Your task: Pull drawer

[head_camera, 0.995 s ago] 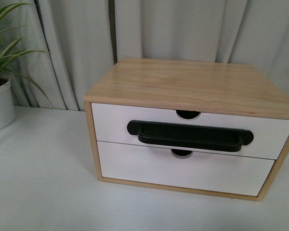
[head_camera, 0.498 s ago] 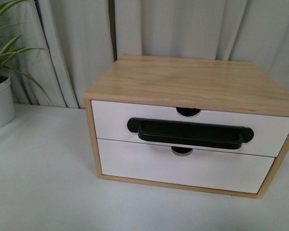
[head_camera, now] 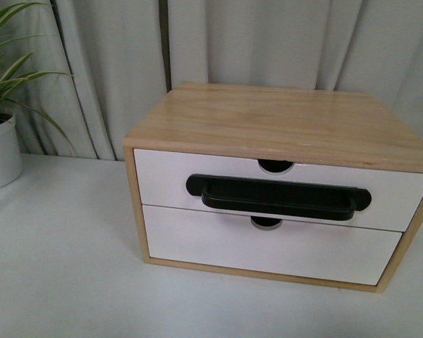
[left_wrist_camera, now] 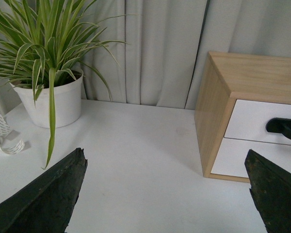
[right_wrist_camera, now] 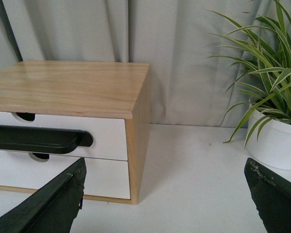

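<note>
A light wooden cabinet (head_camera: 282, 120) with two drawers stands on the white desk (head_camera: 63, 260), in front of a grey curtain (head_camera: 268, 42). The upper one is the wide white-fronted drawer (head_camera: 166, 176). It carries a long black bar handle (head_camera: 278, 197) across its front and has a half-round notch (head_camera: 276, 166) in its upper edge. Its front sits level with the plain white lower drawer front (head_camera: 268, 250), inside the wooden frame, so it appears closed.

On the left side of the cabinet, well apart from it, a green long-leaved plant in a white round pot (head_camera: 0, 155) stands on the desk. In the left wrist view, some white curled paper strips (left_wrist_camera: 2, 138) lie near this pot. The right wrist view shows a second green plant in a white pot (right_wrist_camera: 276, 143) on the right side of the cabinet, also apart from it. Both plants are off to the sides, away from the handle.

The left gripper (left_wrist_camera: 163, 151) is above the desk, to the left of the cabinet. Its dark fingers (left_wrist_camera: 48, 199) are spread wide and grasp nothing. The right gripper (right_wrist_camera: 165, 162) is near the right front corner of the cabinet. Its dark fingers (right_wrist_camera: 48, 204) are also wide apart and empty, and they do not touch the handle.
</note>
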Motion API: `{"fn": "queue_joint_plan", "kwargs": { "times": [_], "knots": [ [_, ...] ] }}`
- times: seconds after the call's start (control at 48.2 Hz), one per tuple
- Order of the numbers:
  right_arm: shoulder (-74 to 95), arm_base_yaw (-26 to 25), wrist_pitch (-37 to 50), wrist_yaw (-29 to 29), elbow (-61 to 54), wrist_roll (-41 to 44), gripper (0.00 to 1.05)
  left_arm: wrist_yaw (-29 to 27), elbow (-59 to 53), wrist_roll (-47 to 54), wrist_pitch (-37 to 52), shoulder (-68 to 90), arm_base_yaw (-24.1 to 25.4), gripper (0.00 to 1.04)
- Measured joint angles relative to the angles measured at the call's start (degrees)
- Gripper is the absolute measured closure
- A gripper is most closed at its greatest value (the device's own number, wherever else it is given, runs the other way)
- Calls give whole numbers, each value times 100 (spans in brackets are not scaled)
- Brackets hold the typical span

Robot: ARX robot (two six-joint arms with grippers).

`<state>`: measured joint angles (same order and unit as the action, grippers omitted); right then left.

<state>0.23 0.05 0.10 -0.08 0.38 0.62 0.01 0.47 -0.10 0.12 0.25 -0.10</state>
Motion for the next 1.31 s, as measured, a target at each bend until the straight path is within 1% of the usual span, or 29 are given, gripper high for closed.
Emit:
{"fn": "queue_joint_plan", "kwargs": {
  "times": [0.684,0.747,0.788,0.85,0.892,0.975,0.995,1.037,1.099,1.161,1.203,1.224,1.265,1.306],
  "knots": [
    [4,-4,-4,-26,0,-2,9,0,0,0,0,0,0,6],
    [212,-203,-461,-688,142,-282,9,-70,0,-17,7,0,-13,6],
    [437,-302,-544,-1038,197,-376,9,-503,0,-103,214,87,-133,6],
    [765,-319,-413,-1217,249,-398,9,-859,2,-197,669,332,-236,6],
    [944,-291,-323,-1290,302,-387,9,-796,9,-192,1032,645,-323,6],
    [1515,-181,-46,-1593,546,-170,9,-280,74,-33,1652,1375,-393,6],
    [1670,-136,44,-1631,614,-70,9,-105,92,37,1871,1602,-420,6],
    [2105,-22,219,-1784,817,201,9,472,251,271,2437,2350,-424,6],
    [2761,70,535,-2000,1082,623,9,916,448,520,3051,3130,-402,6],
    [3355,131,743,-2186,1338,994,9,1517,723,813,3399,3877,-385,6],
    [3932,205,841,-2345,1604,1443,9,2122,1027,1274,3501,4583,-420,6],
    [4118,234,844,-2404,1694,1591,9,2417,1158,1425,3694,4955,-400,6],
    [4468,289,863,-2476,1847,1875,9,2680,1303,1552,3941,5344,-400,6],
    [4937,382,839,-2577,2087,2271,9,3176,1722,1851,3980,6043,-402,6]
  ]
}}
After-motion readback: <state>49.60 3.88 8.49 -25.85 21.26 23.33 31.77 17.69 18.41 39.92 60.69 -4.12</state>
